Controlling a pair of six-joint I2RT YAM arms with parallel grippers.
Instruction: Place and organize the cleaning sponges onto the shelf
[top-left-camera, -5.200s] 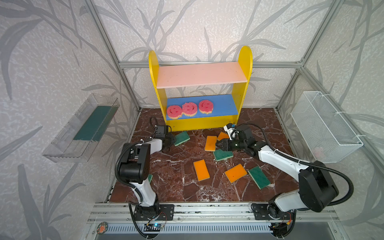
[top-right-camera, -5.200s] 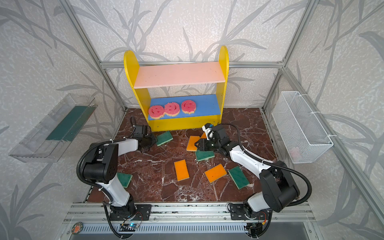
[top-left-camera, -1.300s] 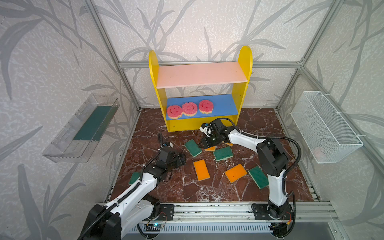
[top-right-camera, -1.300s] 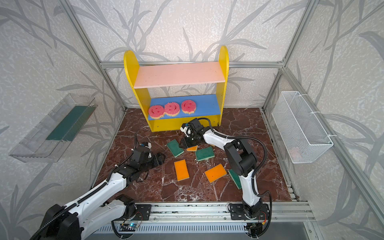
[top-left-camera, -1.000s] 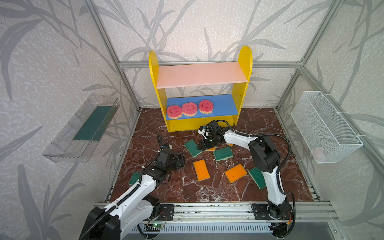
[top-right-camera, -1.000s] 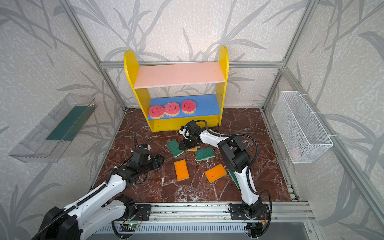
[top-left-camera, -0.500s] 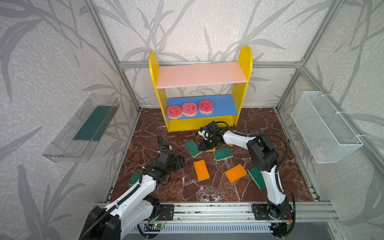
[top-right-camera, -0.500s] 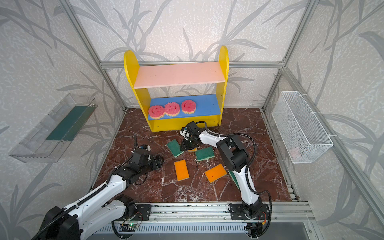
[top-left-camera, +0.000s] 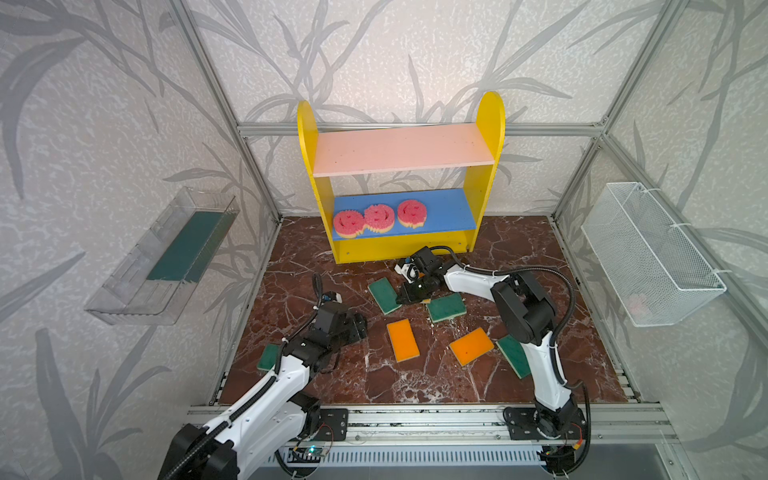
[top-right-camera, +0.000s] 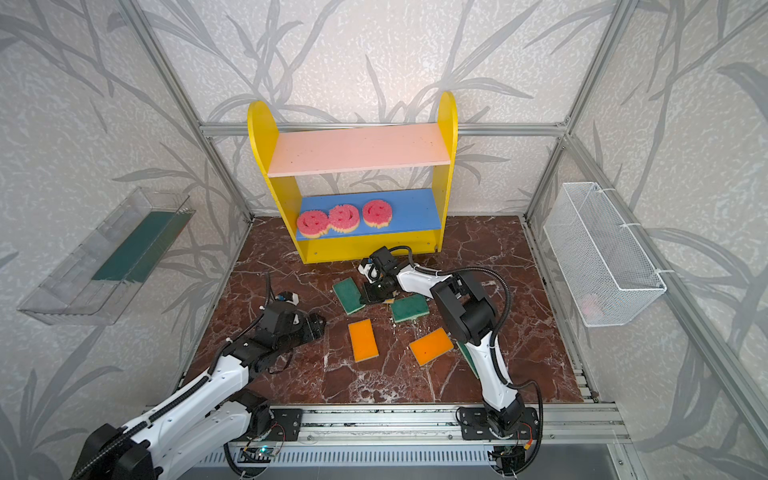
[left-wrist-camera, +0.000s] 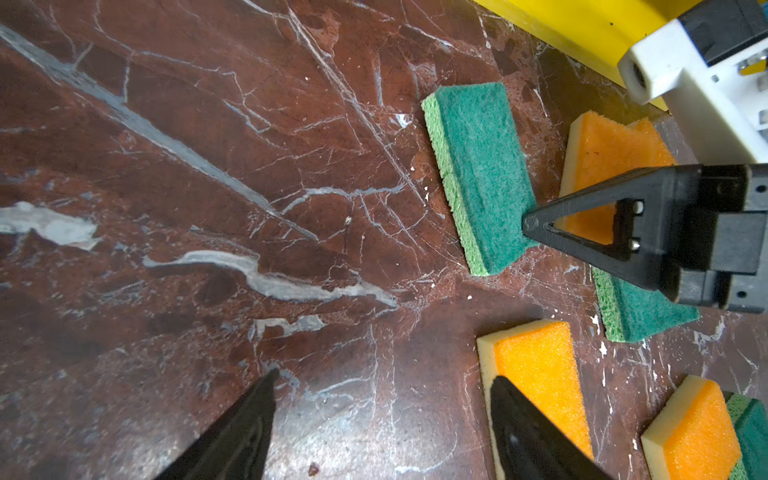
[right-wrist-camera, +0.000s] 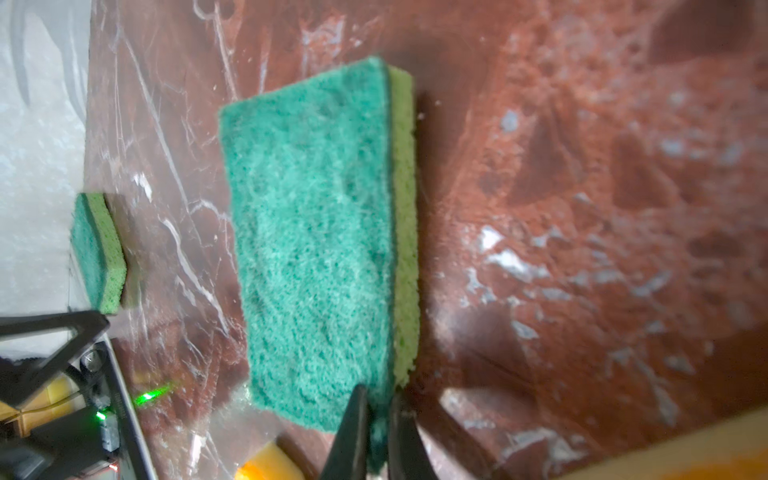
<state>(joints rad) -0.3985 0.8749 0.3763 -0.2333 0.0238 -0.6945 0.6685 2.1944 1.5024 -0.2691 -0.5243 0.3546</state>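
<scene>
The shelf (top-left-camera: 490, 124) (top-right-camera: 449, 120) stands at the back, with three pink smiley sponges (top-left-camera: 378, 217) (top-right-camera: 344, 218) on its blue board. A green-topped sponge (top-left-camera: 384, 295) (top-right-camera: 348, 295) (right-wrist-camera: 311, 232) (left-wrist-camera: 482, 174) lies on the marble floor in front of it. My right gripper (top-left-camera: 405, 298) (top-right-camera: 368, 300) (right-wrist-camera: 379, 409) is shut on that sponge's near corner. An orange sponge (left-wrist-camera: 602, 158) lies partly under that gripper. My left gripper (top-left-camera: 361, 326) (top-right-camera: 320, 324) (left-wrist-camera: 384, 376) hovers open over bare floor, one finger beside another orange sponge (top-left-camera: 402, 340) (left-wrist-camera: 536, 374).
More sponges lie on the floor: a green one (top-left-camera: 446, 307), an orange one (top-left-camera: 471, 346), a green one (top-left-camera: 513, 355) behind the right arm, and a green one (top-left-camera: 268, 357) by the left arm. A clear tray (top-left-camera: 166, 257) hangs left, a wire basket (top-left-camera: 648, 253) right.
My right gripper's jaws have closed onto the corner of the green-topped sponge. The left arm has moved and risen a little, its gripper opening wider.
</scene>
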